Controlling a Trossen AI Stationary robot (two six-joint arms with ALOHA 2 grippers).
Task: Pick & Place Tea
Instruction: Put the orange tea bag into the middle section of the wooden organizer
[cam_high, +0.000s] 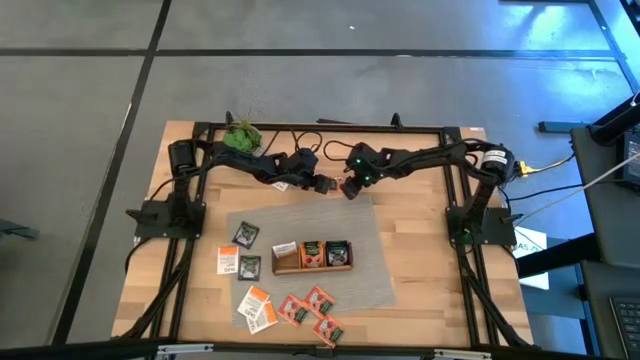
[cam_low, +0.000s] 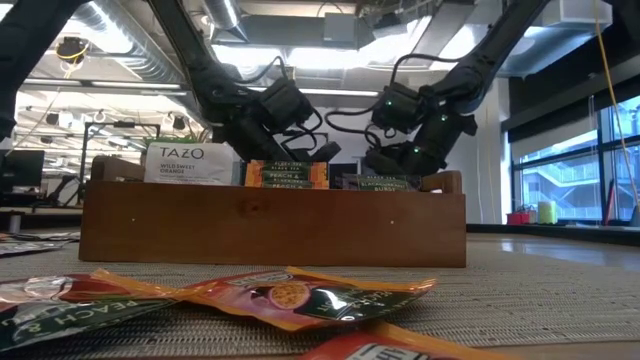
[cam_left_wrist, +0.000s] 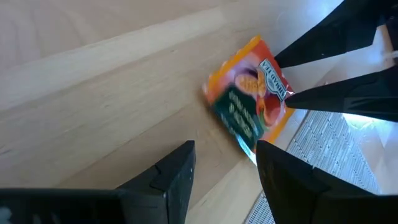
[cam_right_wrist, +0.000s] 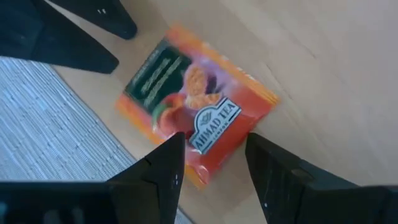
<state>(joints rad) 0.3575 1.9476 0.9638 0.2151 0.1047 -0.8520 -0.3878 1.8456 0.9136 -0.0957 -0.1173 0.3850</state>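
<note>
tray (cam_high: 284, 263): three compartments | each holds tea sachets (cam_high: 313, 253), upright

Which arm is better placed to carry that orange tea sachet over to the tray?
Right, probably. The right tool has its fingers on either side of the orange sachet, which lies ungripped on the bare wood. The left tool is open beside the sachet, gripping nothing. The tray lies nearer the front.

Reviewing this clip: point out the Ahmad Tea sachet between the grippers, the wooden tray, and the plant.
Ahmad Tea sachet (cam_right_wrist: 196, 115), right wrist view, on the middle of its printed face.
wooden tray (cam_low: 270, 225), low view, on its bare front wall.
plant (cam_high: 240, 136), high view, on its green leaves.
</note>
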